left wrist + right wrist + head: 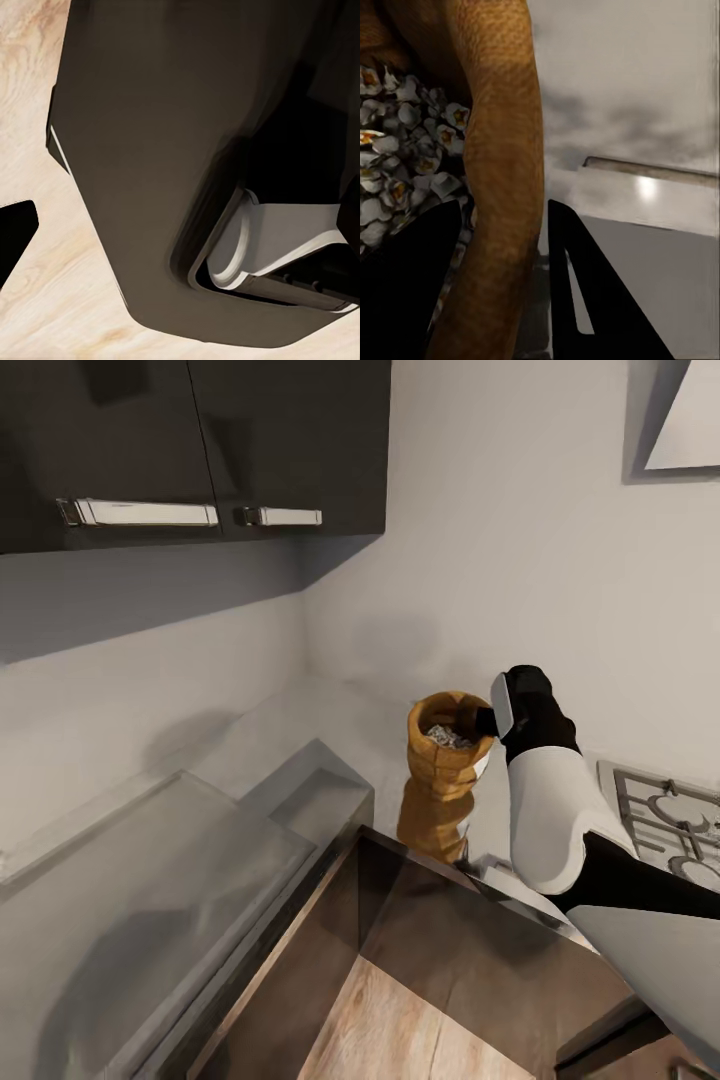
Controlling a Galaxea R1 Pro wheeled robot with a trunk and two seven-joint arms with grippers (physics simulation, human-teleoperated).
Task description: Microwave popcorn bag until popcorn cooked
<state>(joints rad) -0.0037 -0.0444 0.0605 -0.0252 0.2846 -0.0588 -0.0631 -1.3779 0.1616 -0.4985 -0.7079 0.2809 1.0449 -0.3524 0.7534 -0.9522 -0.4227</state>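
I am straddling the rolled rim of the soft, wrinkled tan-brown cloth popcorn bag [447,745] on the glossy grey worktop [300,725] with my right hand [502,285] — it is looking light and squashy — pinching that rim.

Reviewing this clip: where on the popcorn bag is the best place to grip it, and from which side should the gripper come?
Probably the rolled rim. The popcorn bag stands upright and open on the countertop, with the popcorn heaped inside. The right gripper already straddles the rim wall on the hob-side, one finger inside and one outside; coming from above keeps the bag level.
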